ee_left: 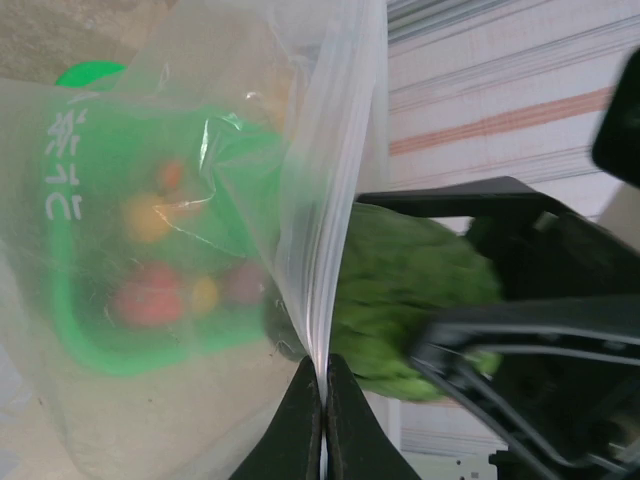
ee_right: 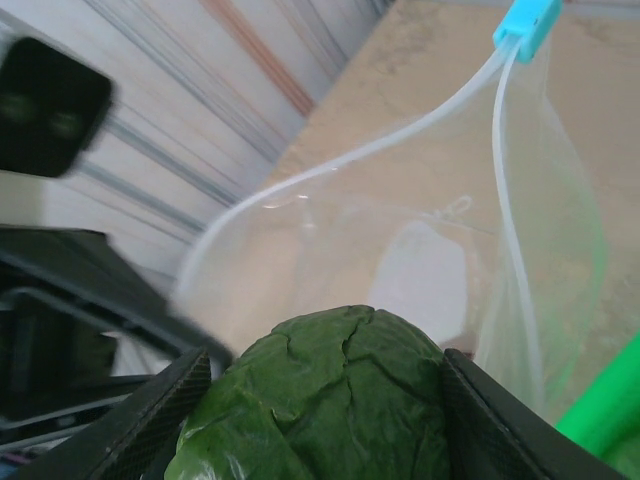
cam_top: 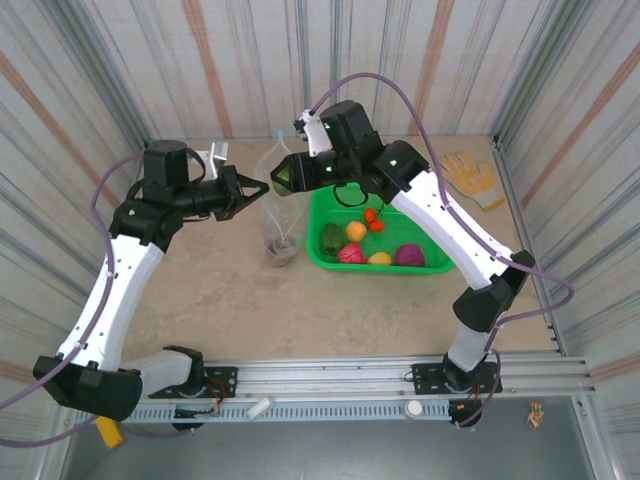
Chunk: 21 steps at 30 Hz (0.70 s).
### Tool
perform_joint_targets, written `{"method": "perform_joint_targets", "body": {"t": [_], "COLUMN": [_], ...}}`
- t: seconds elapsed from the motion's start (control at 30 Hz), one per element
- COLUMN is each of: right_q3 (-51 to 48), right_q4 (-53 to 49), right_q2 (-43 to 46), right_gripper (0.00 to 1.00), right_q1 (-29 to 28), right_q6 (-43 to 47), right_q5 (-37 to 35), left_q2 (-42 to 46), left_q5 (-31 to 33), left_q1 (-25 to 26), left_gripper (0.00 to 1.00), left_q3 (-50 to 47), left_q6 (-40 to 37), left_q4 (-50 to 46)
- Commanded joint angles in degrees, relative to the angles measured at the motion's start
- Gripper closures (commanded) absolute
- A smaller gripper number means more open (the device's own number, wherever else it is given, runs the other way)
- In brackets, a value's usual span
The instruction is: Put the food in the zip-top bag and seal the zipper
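Here the left gripper (ee_left: pixel 322 385) pinches the zipper (ee_left: pixel 335 200); the right gripper (ee_right: pixel 325 368) releases green food (ee_left: pixel 400 290).

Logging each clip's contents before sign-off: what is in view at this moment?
zip-top bag: one, clear, held upright left of the basket, mouth open
leafy vegetable: one, dark green, at the bag's mouth
basket: one, green, on the table right of centre
food in the basket: about seven pieces: dark green, orange, two small red, pink-red, yellow, purple
glove: one, yellow, far right of the table
left gripper: black, shut on the bag's rim
right gripper: black, opening around the leafy vegetable
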State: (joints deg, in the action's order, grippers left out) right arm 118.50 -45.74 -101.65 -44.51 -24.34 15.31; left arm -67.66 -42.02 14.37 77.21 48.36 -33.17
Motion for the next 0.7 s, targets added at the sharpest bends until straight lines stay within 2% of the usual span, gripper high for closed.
{"method": "perform_joint_targets", "body": {"t": [0.0,0.13,0.23,0.47,0.67], "right_q3": [4.23,6.99,7.94,8.21,6.86], "right_q4": [-5.83,-8.42,-8.43,-7.2,-6.45], "right_q2": [-2.93,-6.01,-7.58,-7.95,-5.82], "right_gripper": [0.41,0.4,0.4,0.15,0.14], "right_q1": [-1.05,-1.5,-1.65,-2.38,-2.33], "right_q6": [2.5,1.88,1.25,0.96,1.46], "right_q5": [-7.56,-12.0,-11.99,-9.58,-9.33], "left_q2": [-0.43,-0.48,-0.29,0.29,0.5], "left_q5": [-3.12,-4.27,-5.98,-5.78,-5.92], "left_q1": [0.59,0.82,0.83,-0.45,-1.45], "left_gripper": [1.0,1.0,1.0,1.0,1.0], "left_q3": [1.24,0.84,-0.88,-3.93,-5.14], "left_q6": [1.06,2.05,4.13,6.34,6.92], "left_q4": [0.6,1.3,3.84,6.21,7.03]}}
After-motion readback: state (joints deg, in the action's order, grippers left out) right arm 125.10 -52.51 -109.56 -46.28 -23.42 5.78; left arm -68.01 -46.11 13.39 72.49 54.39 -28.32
